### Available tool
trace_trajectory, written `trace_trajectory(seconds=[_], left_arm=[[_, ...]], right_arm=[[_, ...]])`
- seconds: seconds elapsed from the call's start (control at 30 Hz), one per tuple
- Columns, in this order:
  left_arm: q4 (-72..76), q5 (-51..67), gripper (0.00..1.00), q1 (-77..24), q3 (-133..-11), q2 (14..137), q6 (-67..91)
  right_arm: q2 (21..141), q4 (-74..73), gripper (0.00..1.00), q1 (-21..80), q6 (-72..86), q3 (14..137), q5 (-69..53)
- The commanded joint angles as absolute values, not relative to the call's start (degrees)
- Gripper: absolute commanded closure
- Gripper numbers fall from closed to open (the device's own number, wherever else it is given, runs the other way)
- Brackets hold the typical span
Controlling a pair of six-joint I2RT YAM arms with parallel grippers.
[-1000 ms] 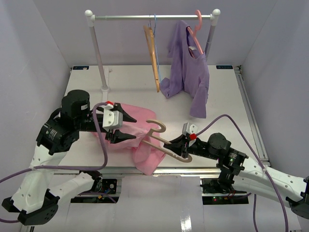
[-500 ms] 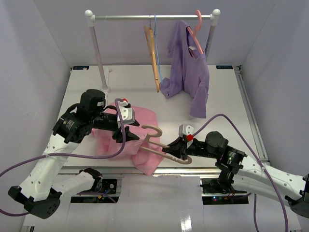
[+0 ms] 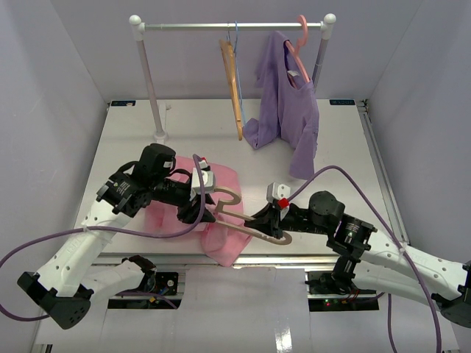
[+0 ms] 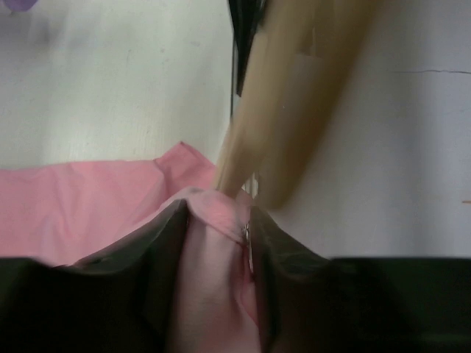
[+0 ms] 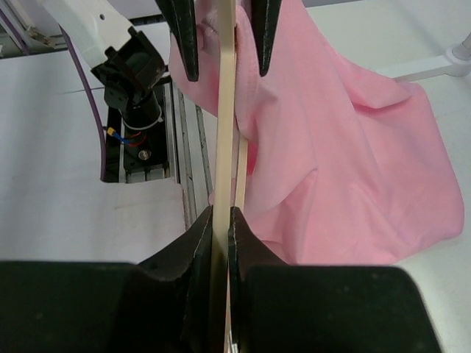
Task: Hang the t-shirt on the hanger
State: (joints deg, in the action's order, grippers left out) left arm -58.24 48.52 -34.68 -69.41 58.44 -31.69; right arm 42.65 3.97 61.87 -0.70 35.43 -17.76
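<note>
The light pink t-shirt (image 3: 163, 218) lies crumpled on the table's near left, with one part draped over the front edge. A fold of the t-shirt (image 4: 88, 209) is bunched between the fingers of my left gripper (image 3: 209, 196), which is closing on it right beside the hanger's hook. The beige hanger (image 3: 246, 226) lies partly across the cloth. My right gripper (image 3: 259, 220) is shut on one thin arm of the hanger (image 5: 225, 110), just right of the shirt. In the right wrist view the t-shirt (image 5: 346, 147) hangs behind that arm, and the left fingertips (image 5: 184, 37) straddle its far end.
A clothes rail (image 3: 232, 26) stands at the back on white posts (image 3: 151, 81). An orange hanger (image 3: 234, 88) and a purple shirt (image 3: 287, 121) on a pink hanger (image 3: 298, 44) hang from it. The table's front edge (image 3: 294, 259) runs just below the shirt.
My left arm has come down beside the hanger's hook, and its jaws are closing onto a fold of cloth. My right gripper has carried the hanger slightly left.
</note>
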Motion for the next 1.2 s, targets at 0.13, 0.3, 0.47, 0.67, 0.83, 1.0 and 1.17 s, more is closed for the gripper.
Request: trace_trajectory(seconds=[0.13,0.3,0.47,0.67,0.83,1.0,1.17], left_arm=[[-56.5,47.0,1.0,-35.1,-71.5,59.5,-29.4],[-53.8,42.2,1.0,-35.1,-72.9,60.1,-23.1],[-48.1,36.3,1.0,-35.1,-71.6,57.4,-13.5],[-38.2,25.1,1.0,-35.1,-67.3,49.9,-2.0],[-29.5,22.3,1.0,-35.1,-61.3,42.5,5.2],[-26.4,22.9,1.0,-35.1,-57.4,39.9,8.6],[-26.2,22.9,1.0,-35.1,-56.4,38.1,11.4]], right_arm=[[42.3,7.7,0.92,61.5,-2.5,39.5,-16.7],[40.7,3.7,0.61,61.1,-1.2,41.3,-8.0],[36.7,0.3,0.33,61.1,4.8,44.2,14.3],[33.2,0.7,0.33,61.1,7.8,42.8,16.7],[38.2,4.2,0.56,61.1,11.1,39.9,11.2],[44.4,15.1,0.79,62.1,14.7,37.5,3.0],[49.1,23.9,0.86,66.3,15.7,34.9,2.0]])
